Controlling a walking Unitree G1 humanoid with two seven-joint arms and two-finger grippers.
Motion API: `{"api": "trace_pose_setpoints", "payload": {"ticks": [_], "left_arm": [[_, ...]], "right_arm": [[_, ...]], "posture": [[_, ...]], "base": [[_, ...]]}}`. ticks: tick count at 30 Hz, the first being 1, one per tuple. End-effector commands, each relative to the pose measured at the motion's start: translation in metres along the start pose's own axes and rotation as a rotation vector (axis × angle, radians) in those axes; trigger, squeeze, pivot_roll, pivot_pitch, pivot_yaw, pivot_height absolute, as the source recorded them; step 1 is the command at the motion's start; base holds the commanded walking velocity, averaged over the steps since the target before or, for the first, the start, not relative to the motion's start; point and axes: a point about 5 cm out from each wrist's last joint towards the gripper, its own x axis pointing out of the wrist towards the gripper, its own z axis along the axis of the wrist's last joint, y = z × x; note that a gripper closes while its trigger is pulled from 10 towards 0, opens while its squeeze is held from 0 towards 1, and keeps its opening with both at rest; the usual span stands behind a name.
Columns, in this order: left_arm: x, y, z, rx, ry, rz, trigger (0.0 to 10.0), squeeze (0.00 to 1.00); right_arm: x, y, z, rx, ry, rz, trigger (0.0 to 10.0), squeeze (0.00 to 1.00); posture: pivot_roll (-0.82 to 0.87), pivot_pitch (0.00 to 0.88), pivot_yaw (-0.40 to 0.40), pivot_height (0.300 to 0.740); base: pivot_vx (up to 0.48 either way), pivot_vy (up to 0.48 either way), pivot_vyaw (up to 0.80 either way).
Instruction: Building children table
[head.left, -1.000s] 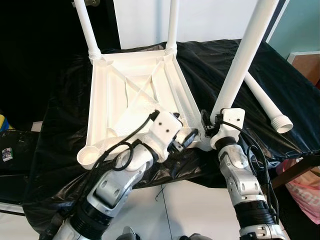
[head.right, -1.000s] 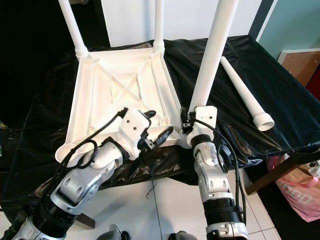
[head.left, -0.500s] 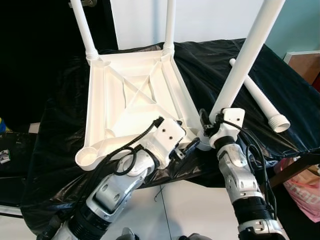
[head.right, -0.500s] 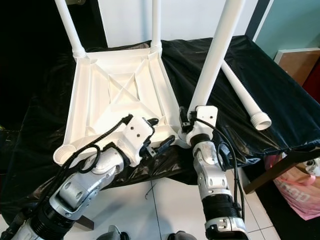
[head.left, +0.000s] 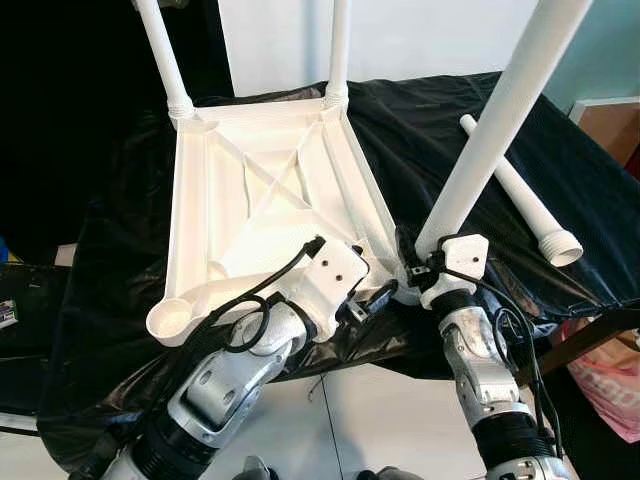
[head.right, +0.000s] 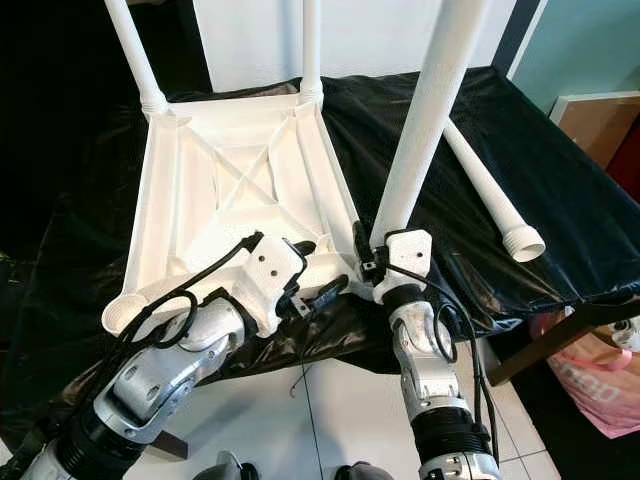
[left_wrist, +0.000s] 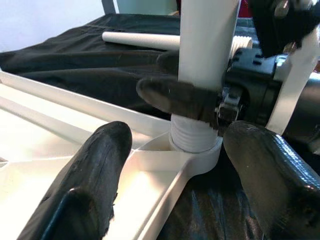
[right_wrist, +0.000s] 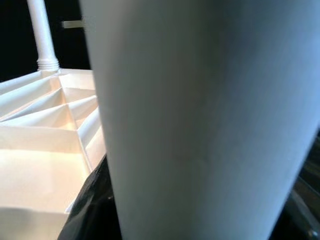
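Beside the tabletop (head.left: 250, 190), a loose leg (head.left: 520, 195).

A thick white table leg (right_wrist: 200, 120) is seen very close, crossing the frame from end to end. Beside it the ribbed underside of the white tabletop (right_wrist: 45, 135) is lit, another leg (right_wrist: 42, 37) standing upright at its far corner.

Black sheet (head.left: 560, 190) draped over the surface, hanging off the near edge. White tile floor (head.left: 380, 420) below. Pink bag (head.left: 612, 385) on the floor, right — beside a dark wooden leg (head.left: 590, 335). Teal wall (head.left: 610, 50), white panel (head.left: 420, 35) behind.
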Motion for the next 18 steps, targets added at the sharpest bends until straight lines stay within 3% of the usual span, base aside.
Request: {"api": "trace_pose_setpoints", "payload": {"ticks": [1,9,18], "left_arm": [[-0.001,-0.007,0.0,-0.001,0.012,-0.151,10.0,0.0],[-0.001,-0.006,0.001,0.001,0.013,-0.147,10.0,0.0],[-0.002,-0.005,0.001,0.001,0.013,-0.146,10.0,0.0]], "right_arm": [[-0.016,0.003,-0.029,0.021,0.144,0.022,10.0,0.0],[-0.017,0.004,-0.033,0.031,0.153,0.045,10.0,0.0],[-0.013,0.006,-0.042,0.095,0.263,0.017,10.0,0.0]], "posture": [[0.07,0.114,-0.041,0.74],[0.08,0.113,-0.042,0.74],[0.07,0.113,-0.044,0.74]], "base": [[0.0,0.0,0.0],[0.0,0.0,0.0],[0.0,0.0,0.0]]}}
